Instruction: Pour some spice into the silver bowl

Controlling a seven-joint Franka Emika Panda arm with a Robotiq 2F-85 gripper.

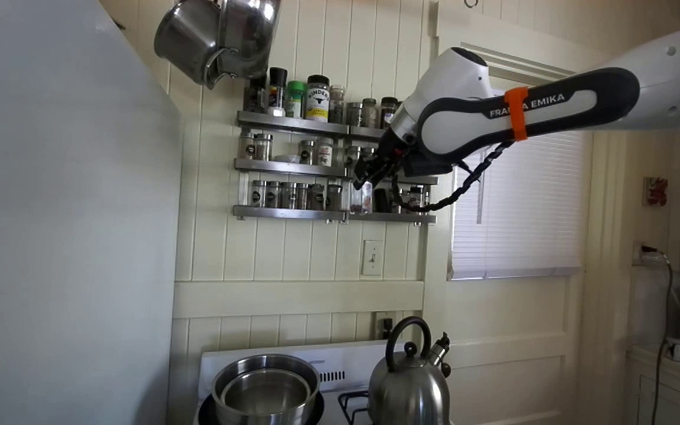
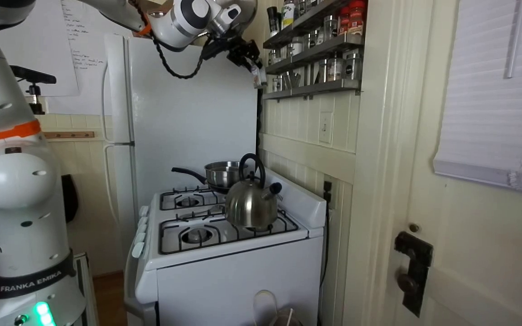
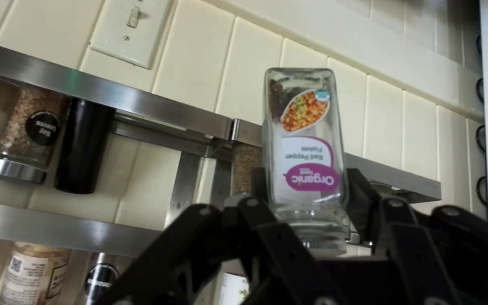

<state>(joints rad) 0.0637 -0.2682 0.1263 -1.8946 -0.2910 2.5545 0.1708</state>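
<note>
My gripper is shut on a clear glass spice bottle with a Red Pepper Flakes label. In the wrist view, whose picture stands upside down, a black finger lies on each side near the bottle's neck. Dark flakes show near its base. The bottle hangs below the gripper, roughly upright with a slight tilt, close to the wall shelves. Down on the stove, well below, is the silver bowl, with an inner ring visible inside and something dark beneath it. The bowl also shows behind the kettle.
Three steel shelves with several jars run along the wall right by the gripper. A steel kettle stands beside the bowl. Metal pots hang overhead. The white fridge rises past the stove.
</note>
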